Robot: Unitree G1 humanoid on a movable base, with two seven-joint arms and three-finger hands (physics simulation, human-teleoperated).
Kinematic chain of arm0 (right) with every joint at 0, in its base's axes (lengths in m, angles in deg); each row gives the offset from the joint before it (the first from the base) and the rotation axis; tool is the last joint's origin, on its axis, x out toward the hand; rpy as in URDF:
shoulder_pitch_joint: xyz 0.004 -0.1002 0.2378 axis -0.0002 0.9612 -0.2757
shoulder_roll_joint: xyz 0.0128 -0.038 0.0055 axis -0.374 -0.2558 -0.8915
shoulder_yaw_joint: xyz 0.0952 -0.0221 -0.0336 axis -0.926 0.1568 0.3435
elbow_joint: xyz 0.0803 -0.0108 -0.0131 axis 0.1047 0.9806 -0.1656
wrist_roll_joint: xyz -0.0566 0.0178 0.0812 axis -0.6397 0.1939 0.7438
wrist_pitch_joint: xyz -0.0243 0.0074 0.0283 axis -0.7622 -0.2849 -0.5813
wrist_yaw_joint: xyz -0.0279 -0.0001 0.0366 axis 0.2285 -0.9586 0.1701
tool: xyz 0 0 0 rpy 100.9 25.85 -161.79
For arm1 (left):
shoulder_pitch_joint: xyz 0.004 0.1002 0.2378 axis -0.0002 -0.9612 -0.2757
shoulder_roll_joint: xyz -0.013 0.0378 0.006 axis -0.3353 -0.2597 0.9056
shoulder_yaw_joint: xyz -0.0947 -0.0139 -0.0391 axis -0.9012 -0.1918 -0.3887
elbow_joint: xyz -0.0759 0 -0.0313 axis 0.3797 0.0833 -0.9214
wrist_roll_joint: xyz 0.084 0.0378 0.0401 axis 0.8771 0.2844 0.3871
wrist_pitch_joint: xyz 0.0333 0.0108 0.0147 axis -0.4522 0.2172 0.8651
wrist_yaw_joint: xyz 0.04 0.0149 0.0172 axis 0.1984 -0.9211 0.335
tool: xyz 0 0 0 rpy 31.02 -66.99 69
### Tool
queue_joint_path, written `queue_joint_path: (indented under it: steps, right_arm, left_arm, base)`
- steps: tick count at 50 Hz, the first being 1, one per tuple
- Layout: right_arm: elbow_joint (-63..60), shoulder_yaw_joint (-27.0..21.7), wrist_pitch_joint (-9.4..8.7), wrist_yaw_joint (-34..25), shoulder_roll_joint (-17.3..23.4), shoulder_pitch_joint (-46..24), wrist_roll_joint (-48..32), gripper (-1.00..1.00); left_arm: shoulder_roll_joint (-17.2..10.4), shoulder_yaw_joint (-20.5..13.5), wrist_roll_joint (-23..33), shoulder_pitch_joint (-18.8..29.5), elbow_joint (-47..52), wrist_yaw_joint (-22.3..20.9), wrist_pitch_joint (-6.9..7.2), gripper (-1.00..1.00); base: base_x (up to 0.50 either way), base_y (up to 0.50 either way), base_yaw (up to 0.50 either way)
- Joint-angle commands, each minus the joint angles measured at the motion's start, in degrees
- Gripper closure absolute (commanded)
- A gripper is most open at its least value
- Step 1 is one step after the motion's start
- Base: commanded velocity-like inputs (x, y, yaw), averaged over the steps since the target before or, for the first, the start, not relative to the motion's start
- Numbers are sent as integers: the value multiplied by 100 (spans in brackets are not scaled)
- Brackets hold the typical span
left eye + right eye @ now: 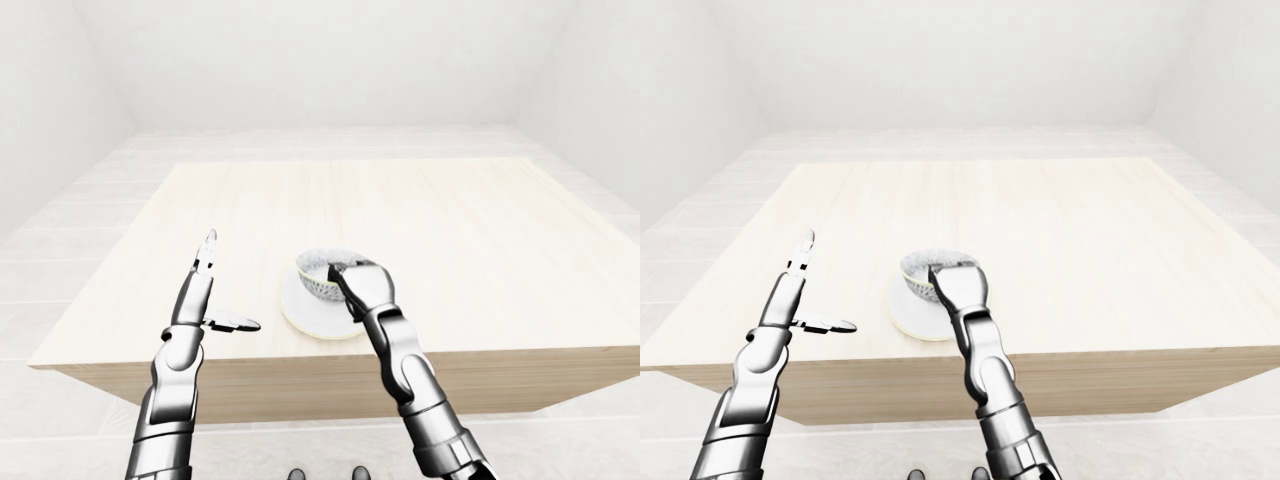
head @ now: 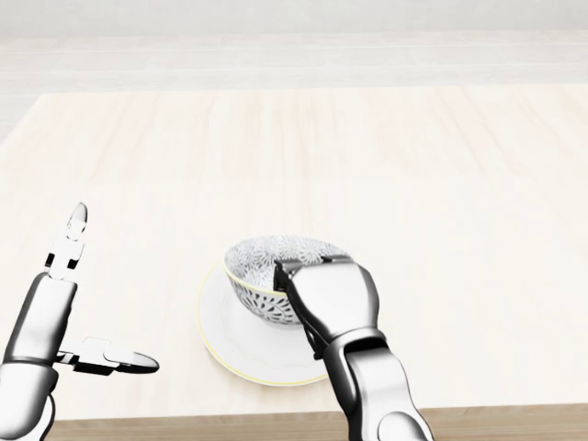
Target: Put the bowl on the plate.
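A white bowl (image 2: 260, 272) with a grey floral pattern sits tilted on the white, yellow-rimmed plate (image 2: 223, 334) in the lower middle of the head view. My right hand (image 2: 287, 276) is shut on the bowl's right rim, with its dark fingers over the edge and its back hiding that side of the bowl. Left of the plate, my left hand (image 2: 99, 296) is open and holds nothing, one finger pointing up and another pointing right.
The plate rests near the bottom edge of a light wooden table (image 2: 413, 175). In the left-eye view, pale floor (image 1: 70, 240) and white walls surround the table (image 1: 450, 220).
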Motion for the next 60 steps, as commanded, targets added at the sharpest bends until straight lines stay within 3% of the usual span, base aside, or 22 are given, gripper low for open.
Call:
queue_joint_path:
  steps: [1, 33, 40, 45, 60]
  right_arm:
    - [65, -8, 0, 179, 7, -31, 160, 52]
    - [64, 7, 0, 154, 26, -24, 151, 49]
    - [-11, 19, 0, 115, 24, 0, 118, 36]
    - [-26, 12, 0, 104, 26, 2, 117, 16]
    - [-162, 31, 0, 46, 25, 66, 74, -6]
  left_arm:
    - [-6, -10, -10, 7, 14, -1, 0, -100]
    - [13, 1, 4, -17, 126, -22, 0, -100]
    - [14, -4, -3, -8, 140, -34, 0, -100]
    - [10, -6, 2, -4, 109, -18, 0, -100]
    - [2, 3, -3, 24, 18, 17, 0, -100]
  base:
    - [0, 0, 0]
    - [0, 0, 0]
    - [0, 0, 0]
    - [0, 0, 0]
    - [0, 0, 0]
